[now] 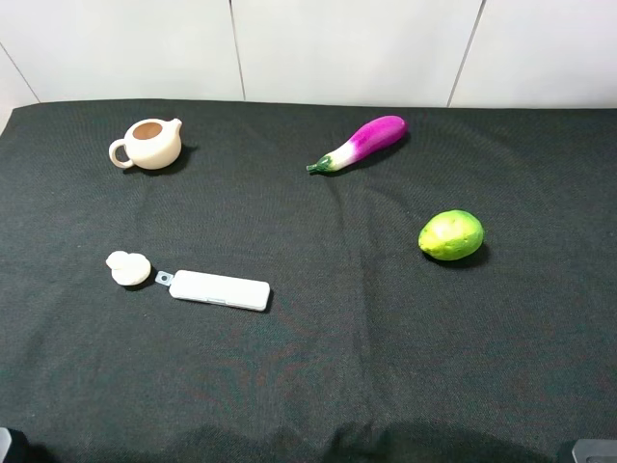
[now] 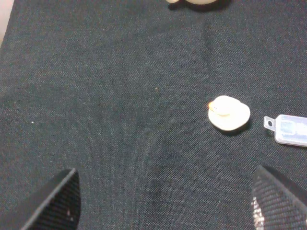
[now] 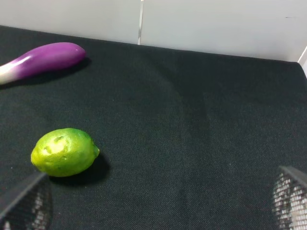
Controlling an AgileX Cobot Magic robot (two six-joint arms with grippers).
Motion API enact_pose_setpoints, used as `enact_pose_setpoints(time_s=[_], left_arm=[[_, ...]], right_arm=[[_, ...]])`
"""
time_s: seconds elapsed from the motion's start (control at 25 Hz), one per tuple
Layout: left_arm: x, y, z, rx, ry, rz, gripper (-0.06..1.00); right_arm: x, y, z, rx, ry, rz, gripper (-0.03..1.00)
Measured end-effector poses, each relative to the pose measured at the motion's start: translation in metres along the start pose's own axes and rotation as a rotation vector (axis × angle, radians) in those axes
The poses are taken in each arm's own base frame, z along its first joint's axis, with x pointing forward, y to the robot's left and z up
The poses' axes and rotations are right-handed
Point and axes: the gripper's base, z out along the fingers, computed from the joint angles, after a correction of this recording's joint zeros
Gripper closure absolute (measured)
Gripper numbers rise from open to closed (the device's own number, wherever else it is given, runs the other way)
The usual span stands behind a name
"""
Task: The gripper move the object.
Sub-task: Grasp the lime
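Note:
The object, a glossy yellow-green lime-like fruit [image 1: 450, 235], lies alone on the right half of the black cloth. In the right wrist view the fruit [image 3: 64, 152] sits ahead of my right gripper [image 3: 158, 206], close to one mesh finger [image 3: 24, 203] and apart from it. The right jaws stand wide open with only cloth between them. My left gripper [image 2: 168, 206] is also open over bare cloth, and its fingers [image 2: 55, 203] touch nothing. In the exterior high view only dark corners of the two arms show at the bottom edge.
A purple-and-white eggplant [image 1: 362, 142] lies behind the fruit. A cream teapot [image 1: 147, 143] stands at the back left. A small white toy duck and a flat white case [image 1: 220, 289] lie at the left front. A white wall [image 1: 337, 48] borders the cloth's far edge.

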Motion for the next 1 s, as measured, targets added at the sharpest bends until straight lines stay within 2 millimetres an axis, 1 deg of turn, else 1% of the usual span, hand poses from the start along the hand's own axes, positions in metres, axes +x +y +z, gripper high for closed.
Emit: enact_pose_setpoints(time_s=[1.0], left_arm=[[0.0000,0.0000,0.0000,0.000,0.000,0.000,0.18]], right_arm=[[0.0000,0.0000,0.0000,0.000,0.000,0.000,0.27]])
